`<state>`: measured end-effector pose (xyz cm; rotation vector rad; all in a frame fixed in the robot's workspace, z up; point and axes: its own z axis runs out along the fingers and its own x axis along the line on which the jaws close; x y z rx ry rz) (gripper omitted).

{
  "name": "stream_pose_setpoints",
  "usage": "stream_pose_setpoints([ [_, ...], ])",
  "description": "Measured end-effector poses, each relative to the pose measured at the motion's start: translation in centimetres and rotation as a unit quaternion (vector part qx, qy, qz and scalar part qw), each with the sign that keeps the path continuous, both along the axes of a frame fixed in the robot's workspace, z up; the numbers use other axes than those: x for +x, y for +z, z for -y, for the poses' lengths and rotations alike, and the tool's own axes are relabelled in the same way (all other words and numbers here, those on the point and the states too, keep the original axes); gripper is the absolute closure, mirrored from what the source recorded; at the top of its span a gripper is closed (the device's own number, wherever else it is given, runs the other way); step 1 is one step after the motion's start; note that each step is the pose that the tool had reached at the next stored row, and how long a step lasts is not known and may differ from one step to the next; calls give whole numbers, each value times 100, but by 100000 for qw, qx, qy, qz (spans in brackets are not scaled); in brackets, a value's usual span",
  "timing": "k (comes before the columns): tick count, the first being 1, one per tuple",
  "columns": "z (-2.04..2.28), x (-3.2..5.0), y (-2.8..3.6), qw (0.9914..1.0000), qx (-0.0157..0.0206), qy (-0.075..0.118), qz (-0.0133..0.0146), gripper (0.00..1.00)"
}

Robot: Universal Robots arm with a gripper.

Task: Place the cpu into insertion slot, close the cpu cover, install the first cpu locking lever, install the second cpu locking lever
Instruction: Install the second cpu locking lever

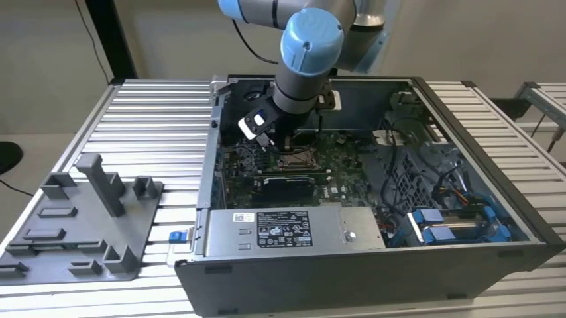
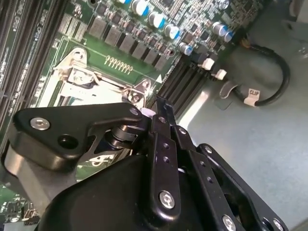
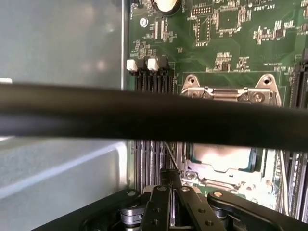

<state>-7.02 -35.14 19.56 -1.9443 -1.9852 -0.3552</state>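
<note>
- Inside the open computer case [image 1: 495, 199] on the slatted metal tabletop [image 1: 150, 126], your gripper [image 1: 281, 147] hangs just above the insertion slot [image 1: 298, 158], close to the green circuit board [image 1: 340, 149].
- In the first wrist view the cpu [image 3: 222, 158] lies flat in the insertion slot [image 3: 226, 168], its pale, brushed-metal top facing up; it is square, so no long axis stands out. A thick black bar [image 3: 154, 115] crosses in front and hides its far part.
- The cpu cover [image 3: 230, 91] shows beyond that bar as a silver metal frame edge with screw heads at its corners; you cannot tell from here whether it lies down over the cpu or stands raised.
- In the second wrist view the insertion slot [image 2: 91, 82] has a shiny silver rim, partly hidden by the gripper's black linkage [image 2: 159, 144].
- The fingers look drawn close together near the slot's corner, but whether they clamp anything you cannot tell.
- The board is glossy green, studded with round capacitors [image 2: 159, 21] and long black memory slots [image 2: 185, 79].
- A grey metal box with a white label [image 1: 287, 228] sits at the case's near side, blue drive brackets [image 1: 442, 225] towards the exterior view's right.
- A grey plastic fixture tray [image 1: 75, 225] rests on the tabletop at the exterior view's left; a plain pale wall [image 1: 168, 40] stands behind.
</note>
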Motion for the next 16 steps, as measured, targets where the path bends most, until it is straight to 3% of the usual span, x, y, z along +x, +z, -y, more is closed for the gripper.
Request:
stream_pose_setpoints([
  [4, -2, 40, -21, 100000, -234, 2, -26, 100],
  [9, -42, 81, -44, 99999, -493, 1, -21, 100],
  [16, -44, 134, -77, 99997, -754, 14, -103, 100],
])
